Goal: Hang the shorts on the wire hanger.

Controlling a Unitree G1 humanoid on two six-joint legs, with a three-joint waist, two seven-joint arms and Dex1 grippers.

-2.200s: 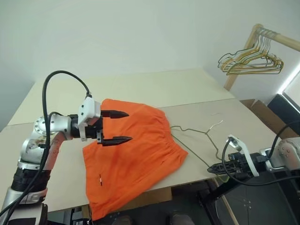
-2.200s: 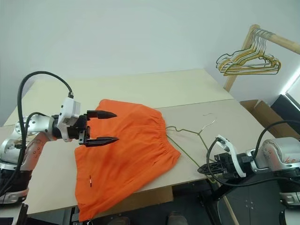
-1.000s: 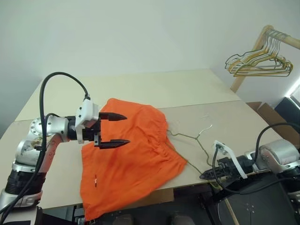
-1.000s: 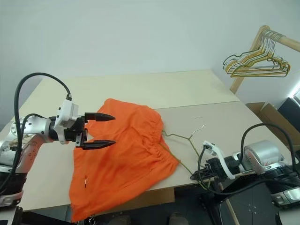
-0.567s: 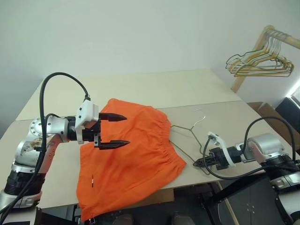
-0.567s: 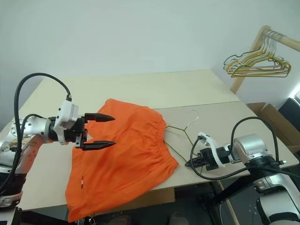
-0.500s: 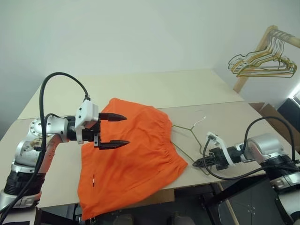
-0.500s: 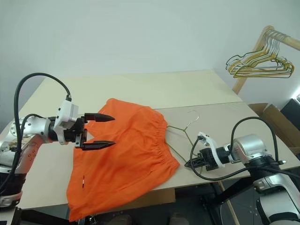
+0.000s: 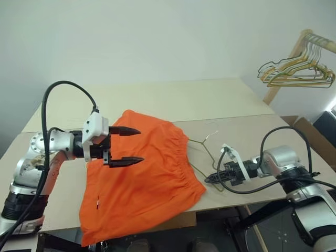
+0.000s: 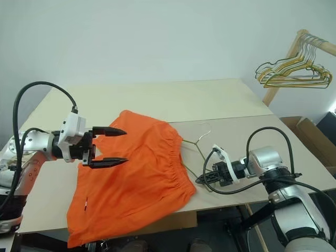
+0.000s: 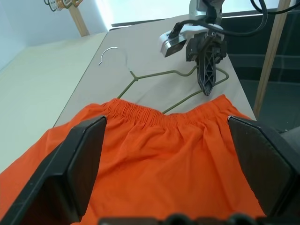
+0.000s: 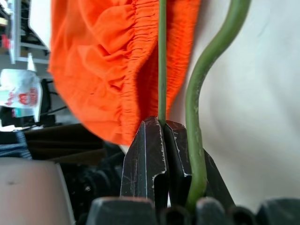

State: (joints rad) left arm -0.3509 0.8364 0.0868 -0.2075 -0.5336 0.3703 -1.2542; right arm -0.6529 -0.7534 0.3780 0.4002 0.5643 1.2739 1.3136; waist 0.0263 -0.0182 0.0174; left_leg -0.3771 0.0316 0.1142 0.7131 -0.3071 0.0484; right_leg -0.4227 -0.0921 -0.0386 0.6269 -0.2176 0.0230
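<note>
Right claw (image 9: 210, 179) clamped on hanger (image 9: 201, 148) wire, hanger flat on table (image 9: 173, 100) beside shorts (image 9: 142, 178) waistband. Left claw (image 9: 132, 145) spread wide, hovering above the shorts.

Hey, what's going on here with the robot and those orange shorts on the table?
The robot is working on getting the shorts onto a wire hanger. The shorts lie spread on the table, one corner drooping over its near edge. The right gripper is shut on the hanger's wire, with the hanger's far end against the waistband. The left gripper hovers open over the shorts, holding nothing. A bunch of gold hangers hangs on a rack behind.
</note>
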